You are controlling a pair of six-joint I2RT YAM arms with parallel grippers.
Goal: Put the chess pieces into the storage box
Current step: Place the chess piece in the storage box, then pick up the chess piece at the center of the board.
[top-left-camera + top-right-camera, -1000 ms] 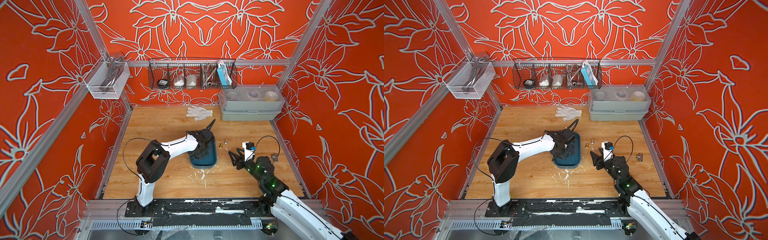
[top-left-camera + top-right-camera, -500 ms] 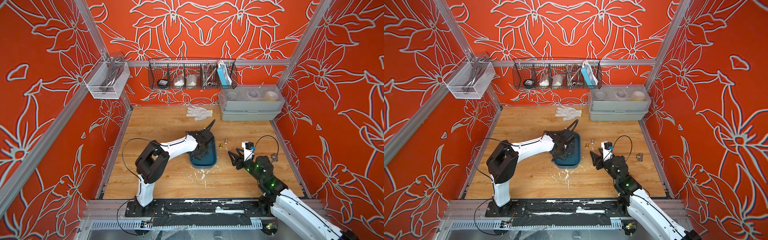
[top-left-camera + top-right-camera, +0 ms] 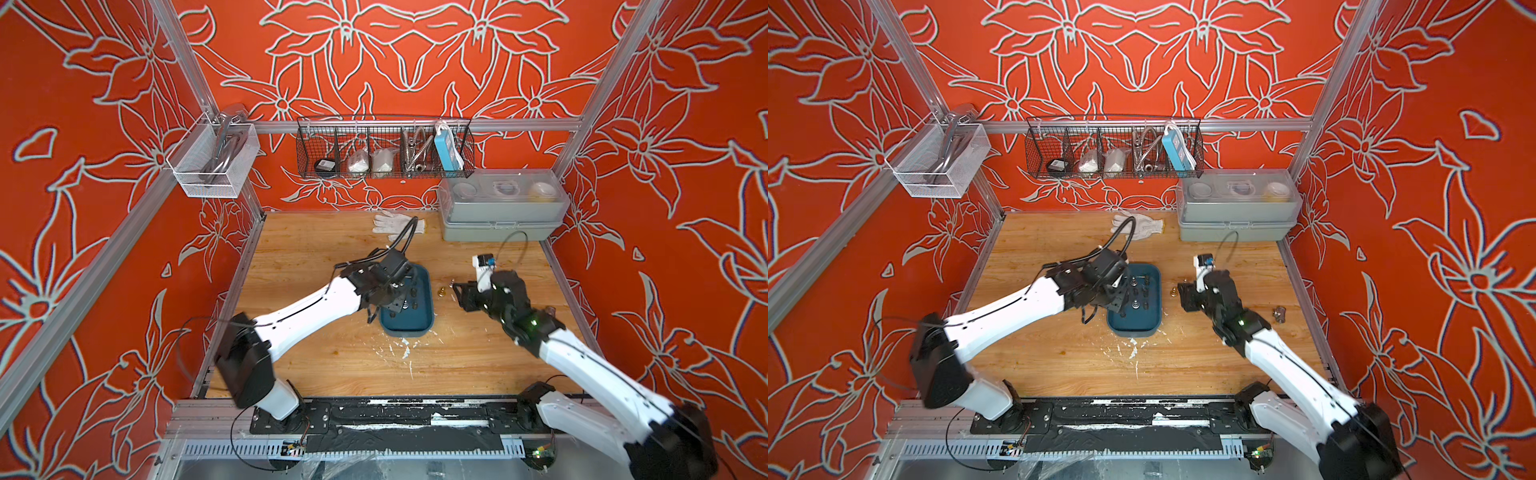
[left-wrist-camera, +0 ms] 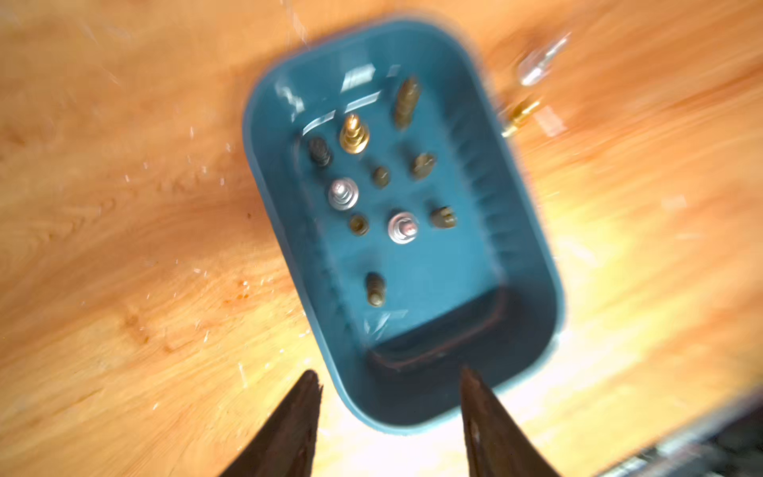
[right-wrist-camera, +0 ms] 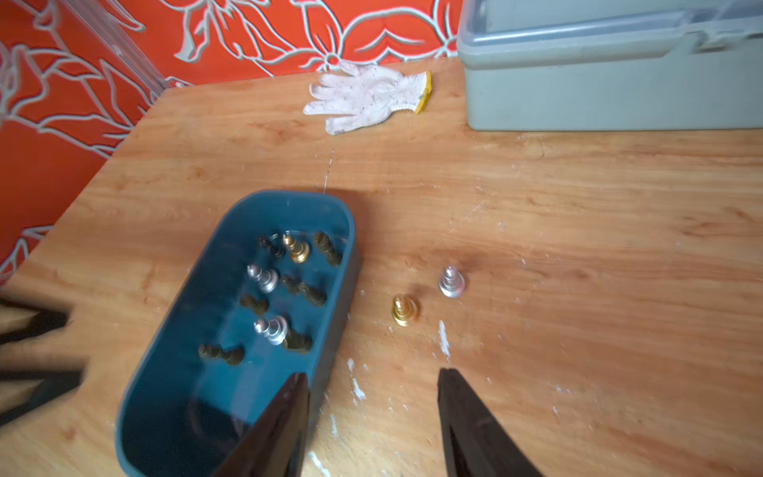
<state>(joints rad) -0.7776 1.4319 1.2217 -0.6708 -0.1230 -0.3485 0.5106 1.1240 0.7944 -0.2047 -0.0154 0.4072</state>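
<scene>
Left tool is hovering open, empty, over the box. Right tool is hanging open, empty, near the gold piece

No text, label, brand, number or sign can be read on anything shown in these views.

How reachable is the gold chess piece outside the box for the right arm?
Probably yes: the gold piece stands on bare table ahead of the open right gripper, nothing between.
</scene>
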